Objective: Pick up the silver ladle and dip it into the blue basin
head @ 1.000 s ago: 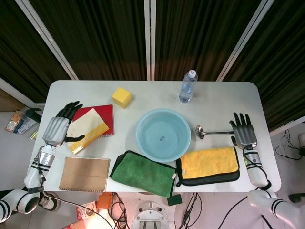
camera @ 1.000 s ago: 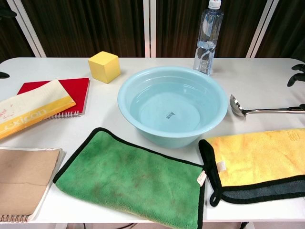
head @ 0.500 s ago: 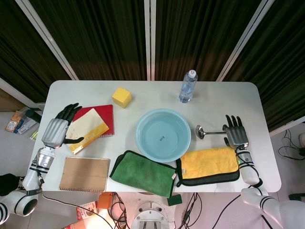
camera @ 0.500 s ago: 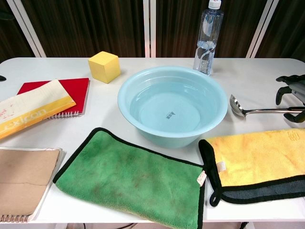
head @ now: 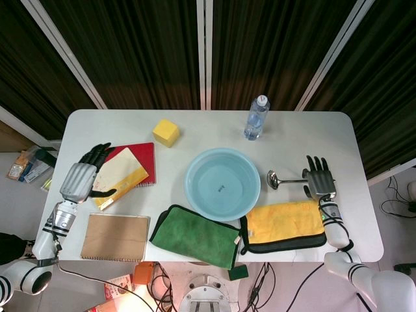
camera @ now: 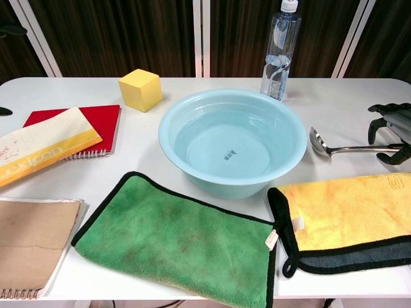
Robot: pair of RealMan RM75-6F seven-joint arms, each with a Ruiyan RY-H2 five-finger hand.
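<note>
The silver ladle (head: 285, 180) lies flat on the white table, just right of the blue basin (head: 189, 185), with its bowl toward the basin and its handle pointing right. The chest view shows the ladle (camera: 347, 150) beside the basin (camera: 212, 183) as well. My right hand (head: 318, 179) hovers over the far end of the handle, fingers spread. In the chest view this hand (camera: 393, 131) arches over the handle tip, fingers and thumb on either side, not closed on it. My left hand (head: 82, 179) is held open at the table's left edge, beside the red notebook.
A water bottle (head: 257, 118) stands behind the basin, and a yellow cube (head: 166, 132) sits at the back left. A yellow cloth (head: 286, 222) lies right in front of the ladle, a green cloth (head: 195, 235) in front of the basin. A red notebook (head: 144, 155) and a brown notebook (head: 116, 237) lie at the left.
My right hand has moved left from the table's right edge to above the end of the ladle handle. The left hand shifted slightly. The ladle has not moved.
</note>
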